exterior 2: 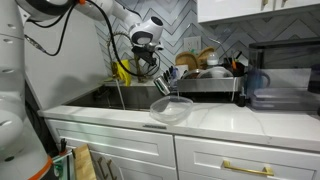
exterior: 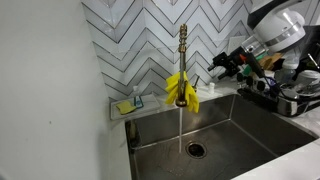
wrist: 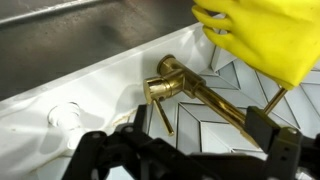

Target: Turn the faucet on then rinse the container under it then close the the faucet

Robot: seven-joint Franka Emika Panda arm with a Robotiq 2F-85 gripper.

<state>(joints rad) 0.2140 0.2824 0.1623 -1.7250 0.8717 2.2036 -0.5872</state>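
The brass faucet (exterior: 183, 50) stands behind the sink with a yellow rubber glove (exterior: 182, 90) draped on it. A thin stream of water (exterior: 180, 128) runs from it to the drain. In the wrist view I see the faucet's base and thin lever (wrist: 165, 88), its stem and the yellow rubber glove (wrist: 258, 35). My gripper (wrist: 185, 150) is open and empty, its fingers apart just short of the faucet base. It also shows in both exterior views (exterior: 225, 62) (exterior 2: 144, 62). The clear container (exterior 2: 172, 108) sits on the white counter by the sink, apart from the gripper.
A steel sink basin (exterior: 235, 125) lies under the faucet. A dark dish rack (exterior 2: 205, 80) full of dishes stands beside the sink. A small sponge tray (exterior: 128, 104) sits on the sink ledge. A chevron-tiled wall (exterior: 140, 40) is behind.
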